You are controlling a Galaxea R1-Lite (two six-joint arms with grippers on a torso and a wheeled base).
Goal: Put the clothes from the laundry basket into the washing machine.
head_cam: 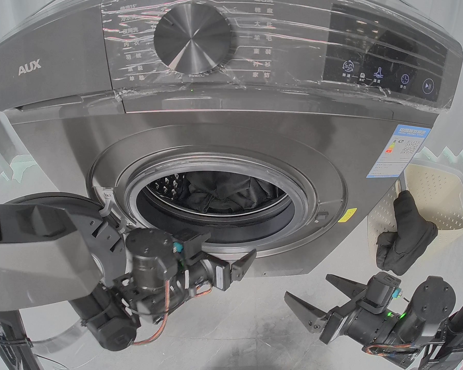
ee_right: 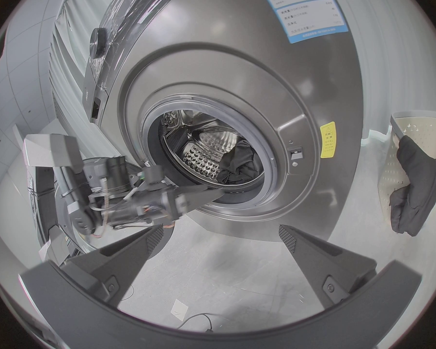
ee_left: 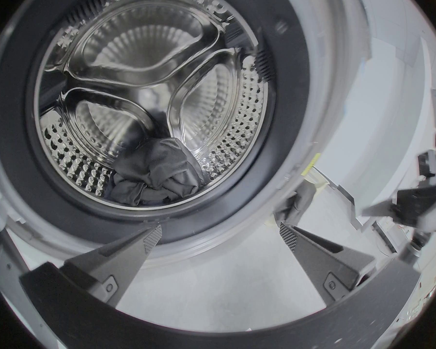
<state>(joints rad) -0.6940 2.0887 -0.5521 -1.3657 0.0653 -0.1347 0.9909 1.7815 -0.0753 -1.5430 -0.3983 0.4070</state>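
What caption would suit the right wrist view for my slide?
Open washing machine with one dark garment in the drum; a second dark garment hangs over the laundry basket rim.

Metal, plastic, cloth
Satin brushed-grey washing machine (head_cam: 226,129) under glossy crinkled film (head_cam: 288,37); mirror-bright perforated drum (ee_left: 131,54); matt black clothes (ee_left: 152,178); cream perforated plastic laundry basket (head_cam: 445,196).

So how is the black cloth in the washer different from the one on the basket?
The crumpled black cloth lies bunched at the bottom of the steel drum; the other black cloth hangs long over the cream plastic basket, outside the washing machine. Both are black fabric.
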